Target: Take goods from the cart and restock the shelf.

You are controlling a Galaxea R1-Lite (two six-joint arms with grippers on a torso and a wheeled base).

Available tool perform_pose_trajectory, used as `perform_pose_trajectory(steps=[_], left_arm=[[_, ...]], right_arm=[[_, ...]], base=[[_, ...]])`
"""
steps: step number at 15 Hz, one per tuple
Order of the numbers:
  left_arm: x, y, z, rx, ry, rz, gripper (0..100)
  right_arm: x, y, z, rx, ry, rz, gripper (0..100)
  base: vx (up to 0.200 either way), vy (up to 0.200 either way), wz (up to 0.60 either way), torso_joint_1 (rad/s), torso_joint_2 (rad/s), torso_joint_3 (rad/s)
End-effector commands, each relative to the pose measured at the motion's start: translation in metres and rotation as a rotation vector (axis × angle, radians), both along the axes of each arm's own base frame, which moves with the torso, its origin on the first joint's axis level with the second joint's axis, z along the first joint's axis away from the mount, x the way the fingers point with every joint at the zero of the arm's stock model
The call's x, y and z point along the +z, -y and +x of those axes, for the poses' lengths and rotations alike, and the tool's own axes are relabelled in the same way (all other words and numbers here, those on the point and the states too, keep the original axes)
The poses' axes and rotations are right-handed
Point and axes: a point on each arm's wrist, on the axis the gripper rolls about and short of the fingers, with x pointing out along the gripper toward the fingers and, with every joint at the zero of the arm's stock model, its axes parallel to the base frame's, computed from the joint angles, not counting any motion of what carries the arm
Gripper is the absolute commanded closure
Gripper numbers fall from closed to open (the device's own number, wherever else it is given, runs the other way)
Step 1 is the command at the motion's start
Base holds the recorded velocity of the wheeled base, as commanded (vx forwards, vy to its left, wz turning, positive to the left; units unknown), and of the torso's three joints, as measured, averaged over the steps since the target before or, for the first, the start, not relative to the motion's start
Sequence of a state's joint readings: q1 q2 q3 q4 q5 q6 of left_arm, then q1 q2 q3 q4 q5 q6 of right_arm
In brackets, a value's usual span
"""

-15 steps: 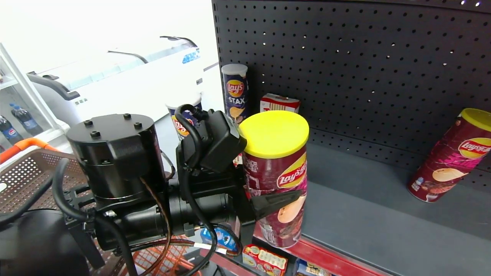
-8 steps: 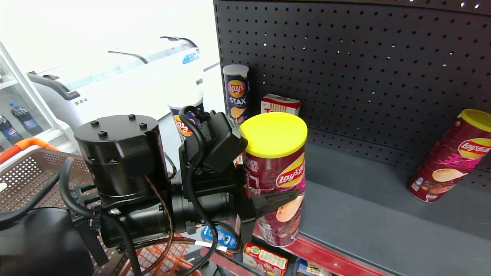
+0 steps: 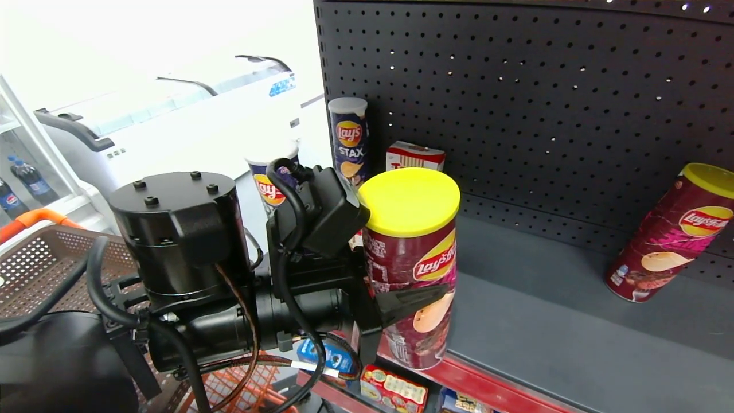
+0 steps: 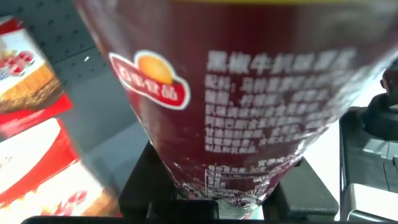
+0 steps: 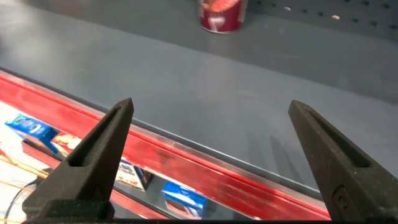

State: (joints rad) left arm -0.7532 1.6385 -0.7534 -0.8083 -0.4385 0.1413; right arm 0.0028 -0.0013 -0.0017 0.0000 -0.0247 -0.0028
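The shelf (image 3: 545,321) takes up the right half of the frame and is mostly bare board, so from where I stand the restocking looks barely begun. The cart (image 3: 51,258) sits at lower left, behind the arm. At centre, the left hand (image 3: 410,298) is clenched on a maroon can (image 3: 416,269) with a yellow lid. The can is upright, its base at the shelf's red front lip (whether it touches the board, I cannot tell). I'd say it wants carrying further in and letting go. A second maroon can (image 3: 665,235) at far right stands upright near the pegboard, stocked. Blue cans (image 3: 348,140) and a small box (image 3: 414,156) stand at the back, upper centre. The right hand (image 5: 211,106) hangs spread and empty over the shelf's front edge. As for labels, the cans carry a round red-and-yellow logo. The held one also has a block of small pale print on its side, too blurred to read.
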Motion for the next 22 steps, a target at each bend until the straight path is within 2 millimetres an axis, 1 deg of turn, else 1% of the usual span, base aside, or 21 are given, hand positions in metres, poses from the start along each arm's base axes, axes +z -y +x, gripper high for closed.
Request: perform_pose_trajectory(steps=[1,9,13,16,20,21,22], left_arm=[[0.000,0.000,0.000,0.000,0.000,0.000,100],[-0.001,-0.001,0.000,0.003,-0.002,0.002,100],[-0.001,-0.002,0.000,0.006,-0.002,0.002,100],[-0.001,-0.008,0.005,0.032,-0.002,0.002,100],[0.007,-0.015,0.001,0.076,0.021,-0.014,100],[0.005,-0.018,0.000,0.100,0.013,0.009,100],[0.009,-0.022,0.005,0.129,0.019,0.006,100]], right_arm=[[0.000,0.000,0.000,0.000,-0.001,0.000,0],[0.000,0.000,0.000,0.000,-0.001,0.000,0],[0.000,0.000,0.000,0.000,0.000,0.000,0],[0.000,0.000,0.000,0.000,0.000,0.000,0],[0.000,-0.001,0.000,0.045,-0.001,-0.008,0],[0.010,-0.001,-0.001,0.042,0.009,-0.010,0],[0.057,-0.002,0.005,0.066,0.032,-0.005,0]], base=[[0.000,0.000,-0.60,-0.002,0.01,-0.002],[0.000,0.000,-0.60,0.004,0.00,0.002],[0.000,0.000,0.00,0.000,0.00,0.000],[0.000,0.000,0.00,0.000,0.00,0.000],[0.000,0.000,0.00,0.000,0.00,0.000],[0.000,0.000,0.00,0.000,0.00,0.000],[0.000,0.000,0.00,0.000,0.00,0.000]])
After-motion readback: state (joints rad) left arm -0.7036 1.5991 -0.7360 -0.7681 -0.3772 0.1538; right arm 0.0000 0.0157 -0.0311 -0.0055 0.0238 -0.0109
